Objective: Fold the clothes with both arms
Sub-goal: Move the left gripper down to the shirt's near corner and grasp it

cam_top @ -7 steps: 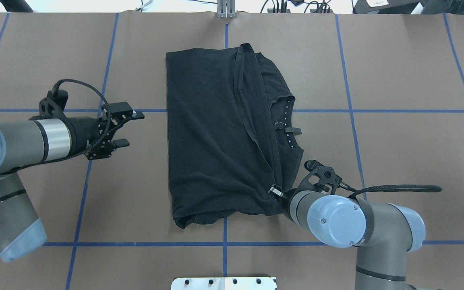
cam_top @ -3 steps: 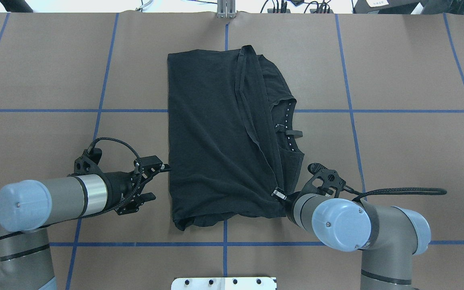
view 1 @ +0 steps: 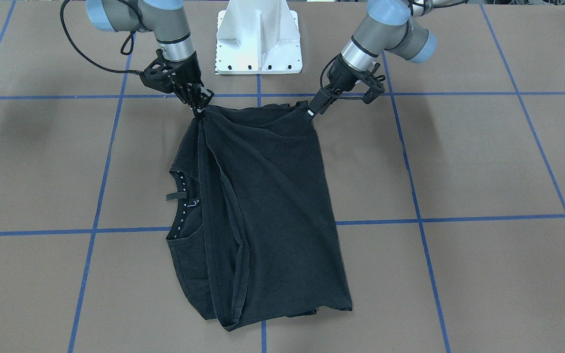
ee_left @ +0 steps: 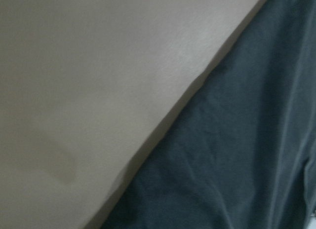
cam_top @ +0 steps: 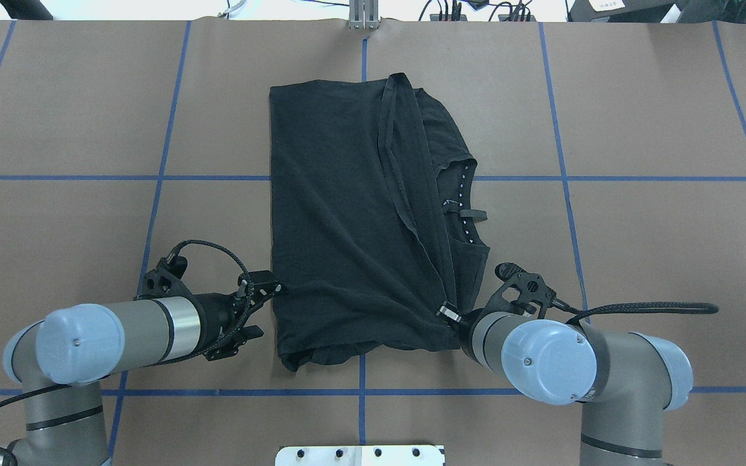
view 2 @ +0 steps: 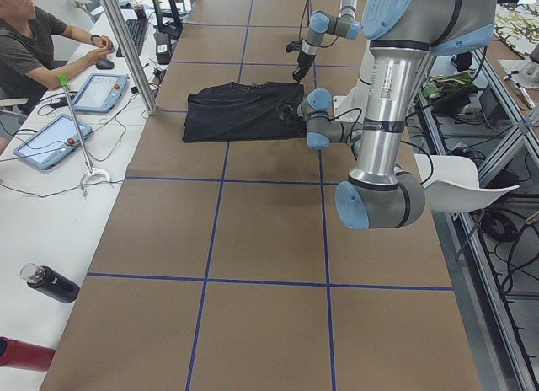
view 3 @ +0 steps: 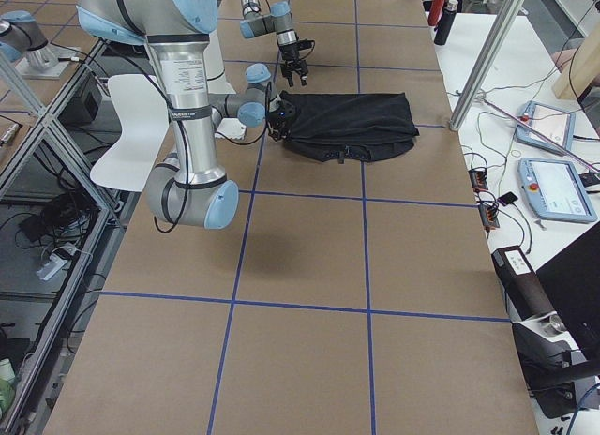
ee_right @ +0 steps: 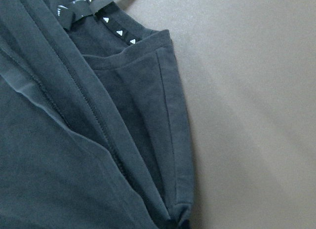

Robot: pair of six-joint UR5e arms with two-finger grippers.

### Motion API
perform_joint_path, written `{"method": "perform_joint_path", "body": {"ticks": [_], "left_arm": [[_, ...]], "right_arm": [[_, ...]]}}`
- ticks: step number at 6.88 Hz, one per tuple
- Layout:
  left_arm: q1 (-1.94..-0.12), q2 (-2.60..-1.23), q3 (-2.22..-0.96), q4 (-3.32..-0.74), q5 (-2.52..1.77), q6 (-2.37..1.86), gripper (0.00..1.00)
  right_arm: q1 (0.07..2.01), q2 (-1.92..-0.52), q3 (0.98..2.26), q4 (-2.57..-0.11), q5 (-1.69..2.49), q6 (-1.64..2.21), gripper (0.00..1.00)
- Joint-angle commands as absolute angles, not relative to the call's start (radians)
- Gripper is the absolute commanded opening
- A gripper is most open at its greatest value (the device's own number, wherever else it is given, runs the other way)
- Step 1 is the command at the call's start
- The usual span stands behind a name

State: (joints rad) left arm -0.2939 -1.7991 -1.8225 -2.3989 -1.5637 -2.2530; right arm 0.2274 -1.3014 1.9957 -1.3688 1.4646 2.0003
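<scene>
A brown tabletop (cam_top: 638,259) is lying crossed by blue tape lines (cam_top: 638,178). In the front-facing view, a white pedestal base (view 1: 259,37) is standing at twelve o'clock. In the exterior left view, a person (view 2: 34,45) is sitting at ten o'clock beside a blue-edged tablet (view 2: 99,92) and a second tablet (view 2: 46,141). A black bottle (view 2: 50,283) and a red bottle (view 2: 21,355) are showing at eight o'clock, and the robot's white body shell is sitting at three o'clock.
</scene>
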Motion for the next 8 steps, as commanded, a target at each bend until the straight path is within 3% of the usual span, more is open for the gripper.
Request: {"method": "perform_joint_path", "body": {"ticks": [1,6,8], "left_arm": [[-0.279,-1.813,-1.802,-2.396,-1.565,-2.255,0.89],[-0.238,-1.805,-1.812,-2.353,-1.563,-2.292,0.77],[-0.238,-1.807,-1.816,-2.353,-1.563,-2.325,0.48]], "right_arm": [[0.227,-1.299,1.996,-1.368,1.463,2.0,0.0],[0.226,-1.301,1.996,-1.368,1.465,2.0,0.0],[0.226,-1.301,1.996,-1.368,1.465,2.0,0.0]]}}
